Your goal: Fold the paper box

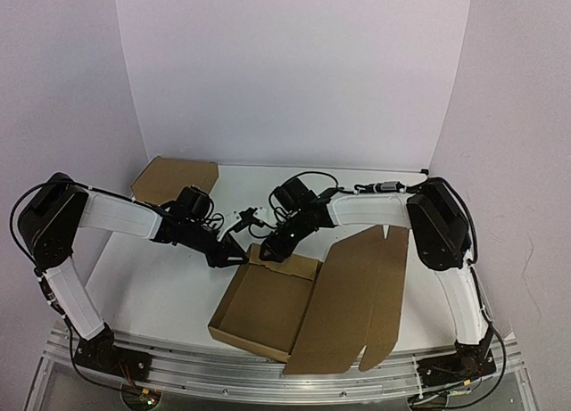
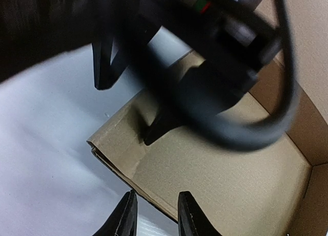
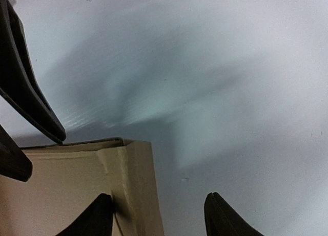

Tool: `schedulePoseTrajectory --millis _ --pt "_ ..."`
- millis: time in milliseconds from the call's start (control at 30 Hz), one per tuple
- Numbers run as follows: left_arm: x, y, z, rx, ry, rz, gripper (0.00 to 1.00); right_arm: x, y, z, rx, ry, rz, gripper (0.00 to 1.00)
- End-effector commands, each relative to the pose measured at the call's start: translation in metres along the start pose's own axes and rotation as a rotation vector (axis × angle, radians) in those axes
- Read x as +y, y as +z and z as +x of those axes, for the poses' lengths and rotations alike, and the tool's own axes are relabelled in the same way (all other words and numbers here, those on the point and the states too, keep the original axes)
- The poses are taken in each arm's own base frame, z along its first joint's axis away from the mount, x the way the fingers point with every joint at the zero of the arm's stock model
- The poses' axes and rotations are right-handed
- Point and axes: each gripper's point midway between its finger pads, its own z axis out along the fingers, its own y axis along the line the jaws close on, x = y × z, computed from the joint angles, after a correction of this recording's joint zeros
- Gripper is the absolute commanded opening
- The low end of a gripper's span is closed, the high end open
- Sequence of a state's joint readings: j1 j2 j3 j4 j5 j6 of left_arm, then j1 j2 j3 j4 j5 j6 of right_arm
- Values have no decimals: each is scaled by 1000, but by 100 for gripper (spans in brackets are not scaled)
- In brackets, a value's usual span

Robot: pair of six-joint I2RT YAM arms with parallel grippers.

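The paper box (image 1: 268,304) lies near the front of the table with low walls raised. Its flat lid panel (image 1: 357,291) spreads to the right. My left gripper (image 1: 236,256) is at the box's far left corner. In the left wrist view its fingers (image 2: 126,215) are open and straddle the folded side wall (image 2: 118,162). My right gripper (image 1: 270,250) is at the box's far wall, close to the left one. In the right wrist view it (image 3: 159,195) is partly open, with one finger (image 3: 97,218) over the inside of the wall corner (image 3: 136,185).
A second, ready-made brown box (image 1: 175,179) sits at the back left of the white table (image 1: 161,286). White walls enclose the back and both sides. The two grippers are nearly touching, and the right arm's cable crosses the left wrist view (image 2: 241,128).
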State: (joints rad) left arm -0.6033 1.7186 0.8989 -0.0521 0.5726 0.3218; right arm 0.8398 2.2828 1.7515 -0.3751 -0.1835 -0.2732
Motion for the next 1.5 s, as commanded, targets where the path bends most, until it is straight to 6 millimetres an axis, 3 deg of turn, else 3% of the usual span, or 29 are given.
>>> schedulePoseTrajectory --millis 0,167,233,467,567,667,800,900,1033,1067,1133,1167,1467 --pt "-4 5 2 14 -8 22 30 -6 18 12 46 -19 17 53" --pt "-14 6 -6 -4 -33 70 30 -14 24 13 56 -11 57 11" --pt "-19 7 -8 -10 -60 99 30 -15 25 13 58 -2 64 0" --pt "-25 8 -19 -35 -117 149 31 -24 23 24 93 10 138 0" --pt "-26 10 -17 -34 -120 152 31 -22 22 11 62 51 125 24" --pt "-24 11 -13 -31 -125 143 30 -20 20 -5 20 76 116 41" --pt "-23 11 -15 -39 -119 134 30 -18 25 -20 -16 76 89 42" --pt "-22 11 -15 -44 -115 128 30 -15 32 -18 -14 65 63 44" --pt "-22 11 -13 -40 -122 124 30 -3 39 -11 -5 12 5 54" --pt "-21 12 -13 -39 -122 124 30 1 40 -10 -9 -2 -18 49" --pt "-21 12 -13 -38 -123 121 30 6 41 -11 -27 -19 -46 10" --pt "-21 11 -14 -41 -121 124 30 8 40 -12 -36 -25 -52 2" --pt "-29 5 -26 -60 -104 170 35 -3 27 -6 -39 -54 39 0"
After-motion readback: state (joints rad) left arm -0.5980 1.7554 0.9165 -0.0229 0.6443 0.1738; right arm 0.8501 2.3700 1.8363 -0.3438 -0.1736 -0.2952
